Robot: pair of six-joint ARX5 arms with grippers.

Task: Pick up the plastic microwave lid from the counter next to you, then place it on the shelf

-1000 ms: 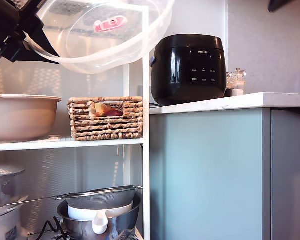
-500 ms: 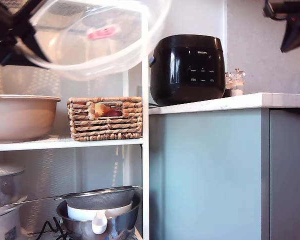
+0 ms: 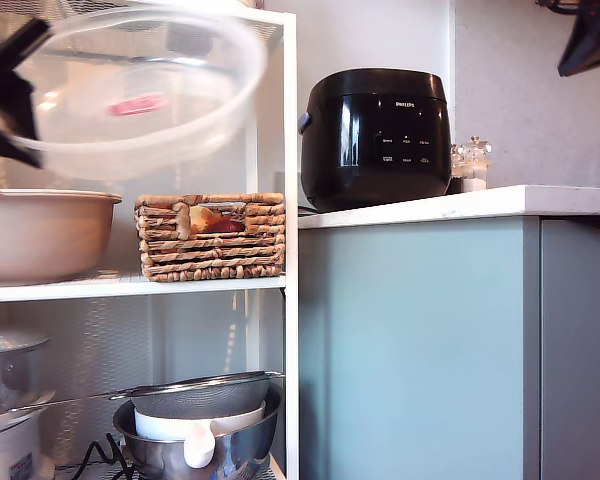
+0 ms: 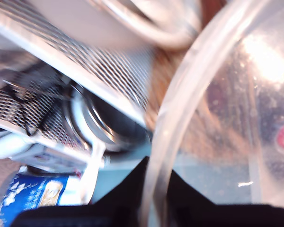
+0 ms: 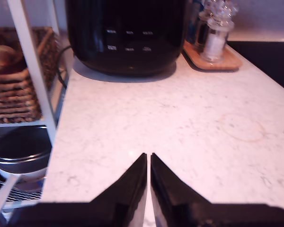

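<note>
Currently: our first gripper (image 4: 154, 208) clamps the plastic microwave lid (image 3: 135, 95) rim, above the shelf (image 3: 130, 287); second gripper (image 5: 148, 163) closed, empty.

My first hand (image 4: 156, 203) sits at the exterior view's far left, high up, jaws pinched on the rim of the plastic microwave lid (image 3: 140, 95) (motion-blurred). My second hand (image 5: 148, 163) hangs at the exterior view's top right above the counter (image 5: 180, 127), jaws pressed together, holding nothing.
</note>
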